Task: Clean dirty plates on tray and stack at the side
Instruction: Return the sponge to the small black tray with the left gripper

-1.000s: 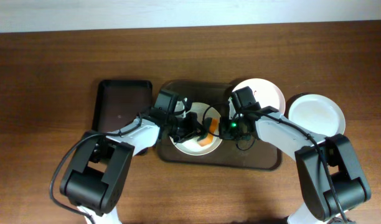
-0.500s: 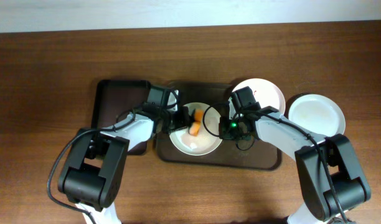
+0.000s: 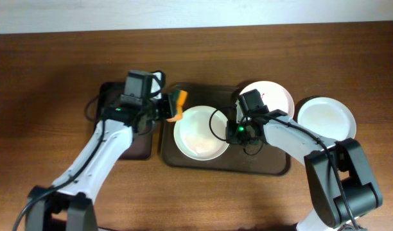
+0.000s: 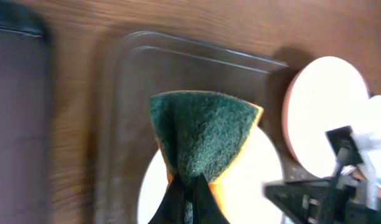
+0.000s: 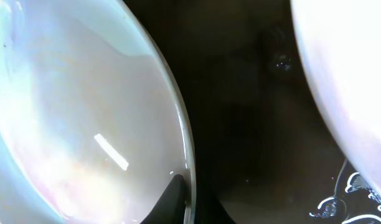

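Brown desk [image 3: 55, 58] carried the tray [image 3: 261, 168]; the left gripper [image 4: 189, 202] clenched the sponge [image 4: 206, 134], and the right gripper [image 3: 230, 132] pinched the rim of the left plate [image 3: 196, 135].

Smooth and faintly sheened, the brown wood-grain tabletop [image 3: 55, 64] spreads under even light. The large dark brown rectangular tray [image 3: 261, 168] looks like hard moulded plastic, and its raised rim is glossy enough to throw pale reflected lines in the left wrist view. The round white plate [image 3: 200, 133] on it is smooth and glazed, with a bright streak of glare and a pearly tint in the right wrist view. The green-and-orange sponge [image 3: 178, 104] shows a coarse, fibrous green scouring face over soft orange foam. The smaller black tray [image 3: 144, 142] appears duller, near matt. The arms' white shells [image 3: 110, 138] look like smooth plastic.
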Tool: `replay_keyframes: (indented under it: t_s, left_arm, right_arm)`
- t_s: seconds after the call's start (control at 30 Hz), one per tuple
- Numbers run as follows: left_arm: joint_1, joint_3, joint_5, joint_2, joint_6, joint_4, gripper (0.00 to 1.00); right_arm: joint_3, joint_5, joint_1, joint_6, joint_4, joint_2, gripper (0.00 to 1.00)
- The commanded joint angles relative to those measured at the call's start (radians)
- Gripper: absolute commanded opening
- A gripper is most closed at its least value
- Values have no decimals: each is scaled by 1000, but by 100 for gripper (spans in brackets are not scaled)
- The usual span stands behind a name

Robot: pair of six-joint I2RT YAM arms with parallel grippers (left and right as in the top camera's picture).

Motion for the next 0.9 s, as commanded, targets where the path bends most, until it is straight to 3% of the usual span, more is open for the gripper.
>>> replay_keyframes:
  t_s: [0.0, 0.17, 0.37, 0.5, 0.53, 0.6, 0.8, 0.87]
  left_arm:
    - [84, 0, -164, 3, 109, -130, 0]
    - [156, -9, -345, 51, 215, -199, 0]
    - [161, -9, -342, 215, 280, -162, 0]
    - [161, -9, -277, 263, 416, -143, 1]
    - [161, -9, -290, 263, 415, -142, 33]
    - [161, -9, -303, 263, 415, -133, 49]
    - [161, -9, -344, 263, 411, -93, 53]
    - [161, -9, -344, 269, 406, -66, 54]
  right_arm:
    - [-5, 13, 13, -11, -11, -2, 8]
    - [-5, 13, 13, -11, -11, -2, 8]
    - [-5, 13, 13, -11, -11, -2, 8]
    - [-5, 13, 13, -11, -11, -2, 8]
    - [-5, 13, 13, -11, -11, -2, 8]
    - [-5, 13, 13, -11, -11, -2, 8]
    - [-5, 13, 13, -11, -11, -2, 8]
    - [-5, 13, 13, -12, -11, -2, 4]
